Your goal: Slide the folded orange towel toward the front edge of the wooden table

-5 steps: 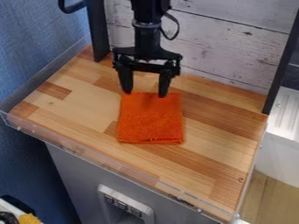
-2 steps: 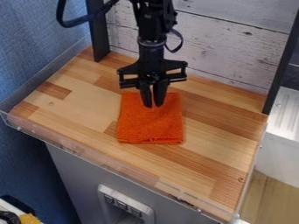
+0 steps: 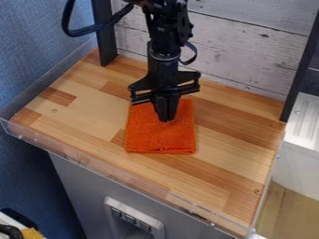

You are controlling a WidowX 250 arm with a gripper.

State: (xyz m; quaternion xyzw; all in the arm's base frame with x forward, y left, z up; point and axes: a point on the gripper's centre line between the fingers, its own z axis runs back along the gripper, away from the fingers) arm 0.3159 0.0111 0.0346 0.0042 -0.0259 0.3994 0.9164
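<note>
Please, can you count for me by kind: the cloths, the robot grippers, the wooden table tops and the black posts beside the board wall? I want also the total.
Cloths: 1, the orange cloth
Grippers: 1, the black gripper
Wooden table tops: 1, the table top
Black posts: 2, the left post and the right post
Total: 5

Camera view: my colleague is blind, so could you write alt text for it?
A black gripper, its fingers together, points down at a folded orange cloth on a wooden counter. Weathered white boards stand behind.
</note>
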